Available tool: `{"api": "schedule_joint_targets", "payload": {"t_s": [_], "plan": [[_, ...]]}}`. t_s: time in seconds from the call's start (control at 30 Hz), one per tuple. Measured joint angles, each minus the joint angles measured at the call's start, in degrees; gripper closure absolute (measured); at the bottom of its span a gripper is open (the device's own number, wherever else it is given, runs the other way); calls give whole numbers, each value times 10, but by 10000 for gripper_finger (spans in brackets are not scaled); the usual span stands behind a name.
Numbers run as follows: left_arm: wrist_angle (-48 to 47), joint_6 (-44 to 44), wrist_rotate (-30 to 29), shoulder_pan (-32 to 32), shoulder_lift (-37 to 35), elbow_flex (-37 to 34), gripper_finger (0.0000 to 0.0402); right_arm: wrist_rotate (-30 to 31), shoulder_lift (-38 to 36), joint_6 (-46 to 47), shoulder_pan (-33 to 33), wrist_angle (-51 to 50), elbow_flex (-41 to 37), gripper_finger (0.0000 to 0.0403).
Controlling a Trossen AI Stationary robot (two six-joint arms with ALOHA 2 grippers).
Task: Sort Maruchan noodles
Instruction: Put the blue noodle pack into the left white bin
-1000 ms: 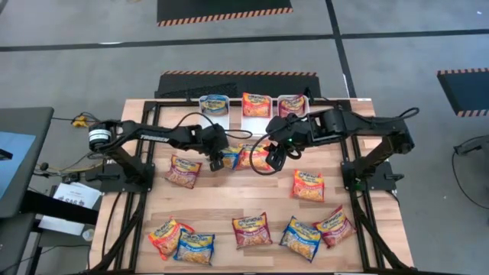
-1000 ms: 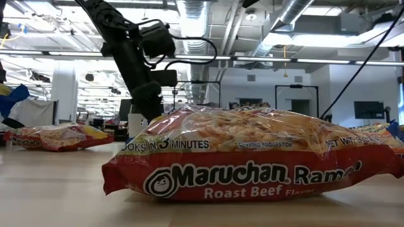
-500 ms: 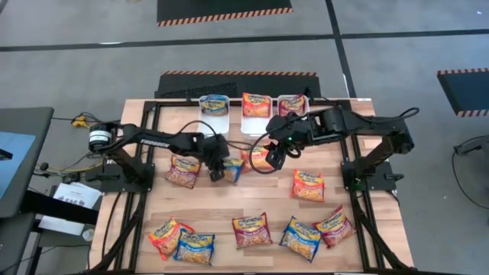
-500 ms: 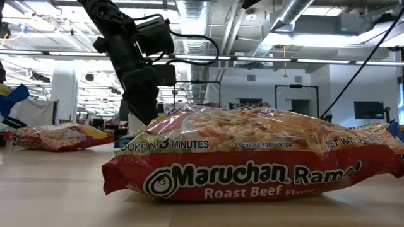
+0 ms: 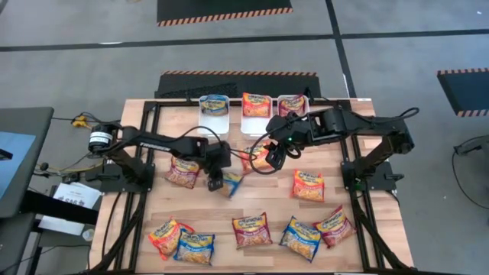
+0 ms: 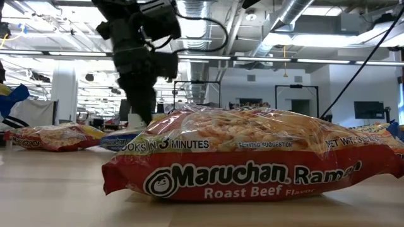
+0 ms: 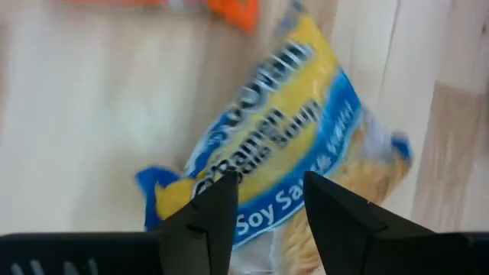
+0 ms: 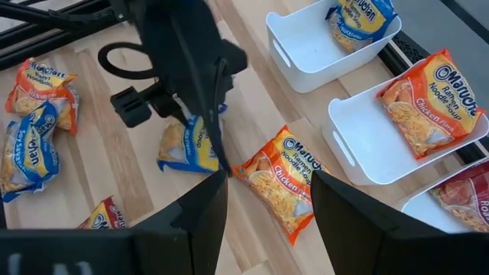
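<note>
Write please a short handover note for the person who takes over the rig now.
Left claw: shut on a blue Soy Sauce packet, mid-table.
Right claw: open, above an orange Chicken packet.
Done: the three white trays hold one packet each: blue, orange, dark red.
Left: those two packets, plus seven loose packets on the table.

The big roast-beef packet [image 6: 252, 154] fills the low view and hides most of the table behind it; only a sliver of a blue packet [image 6: 120, 140] peeks out at its left end. The left gripper [image 6: 144, 116] disappears behind that packet's top. In the left wrist view the blue soy-sauce packet [image 7: 283, 153] is smeared, its lettering partly unreadable.
</note>
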Motion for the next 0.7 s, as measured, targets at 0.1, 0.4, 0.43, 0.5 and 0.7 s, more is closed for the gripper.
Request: {"api": "schedule_joint_targets", "payload": {"t_s": [0.1, 0.4, 0.43, 0.5, 0.7], "plan": [[-28, 23, -19, 8, 0, 26, 260, 0, 0, 0, 0, 0, 0, 188], [-132, 25, -1, 57, -1, 71, 260, 0, 0, 6, 1, 2, -3, 188], [-146, 24, 8, 61, -1, 71, 260, -1, 0, 15, 3, -3, -5, 188], [-161, 25, 27, 65, -1, 64, 260, -4, 0, 37, 8, -21, -6, 188], [-139, 14, 42, 60, -1, 33, 260, -20, 0, 106, 48, -24, -6, 188]]}}
